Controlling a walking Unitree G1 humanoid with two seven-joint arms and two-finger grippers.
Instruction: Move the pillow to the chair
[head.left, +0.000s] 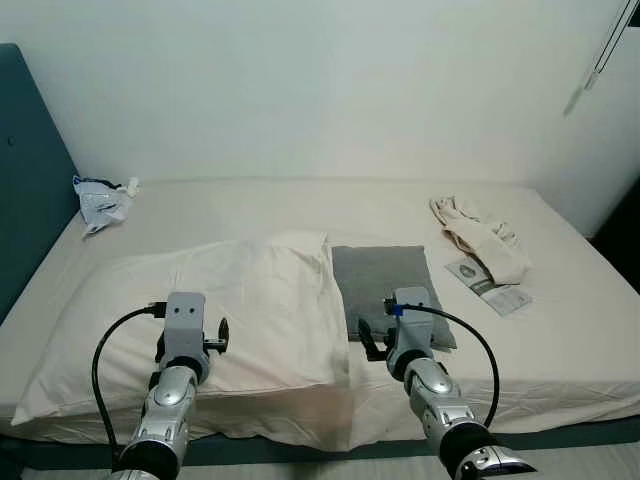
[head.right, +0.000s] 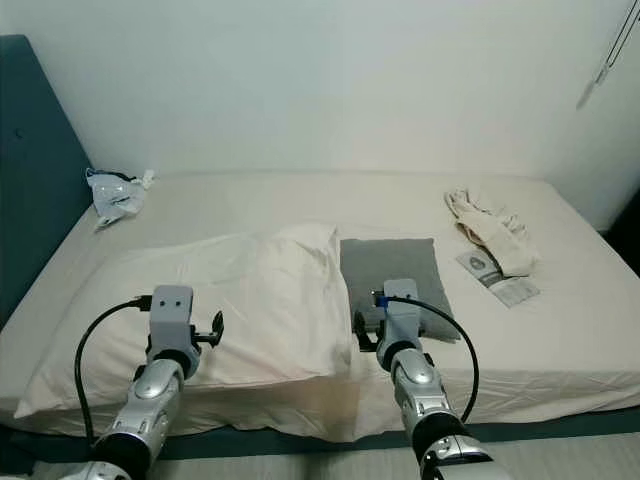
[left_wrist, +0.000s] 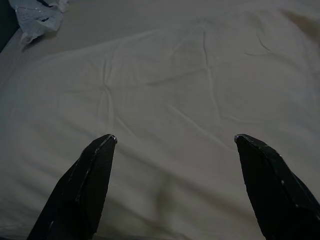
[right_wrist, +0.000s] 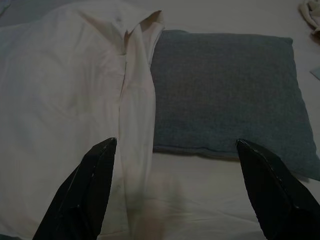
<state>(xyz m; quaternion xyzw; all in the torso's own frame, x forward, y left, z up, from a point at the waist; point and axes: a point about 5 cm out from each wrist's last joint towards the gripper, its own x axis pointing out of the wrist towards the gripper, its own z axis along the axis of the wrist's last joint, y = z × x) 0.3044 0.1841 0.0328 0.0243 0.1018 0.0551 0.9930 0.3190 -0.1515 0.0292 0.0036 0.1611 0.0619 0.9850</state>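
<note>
A small grey pillow (head.left: 385, 280) lies flat near the middle of the bed, and the right wrist view shows it too (right_wrist: 227, 95). A large cream pillow (head.left: 200, 310) lies to its left, touching its edge. My right gripper (right_wrist: 175, 150) hovers open at the grey pillow's near edge, where the two pillows meet. My left gripper (left_wrist: 175, 145) is open above the cream pillow (left_wrist: 165, 90), holding nothing. Both forearms reach in from the bed's near side.
The bed (head.left: 560, 340) has a beige sheet and a teal headboard (head.left: 25, 170) on the left. A crumpled plastic bag (head.left: 100, 200) lies at the far left. A cream cloth (head.left: 480, 235) and a leaflet (head.left: 490, 290) lie at the right. A white wall stands behind.
</note>
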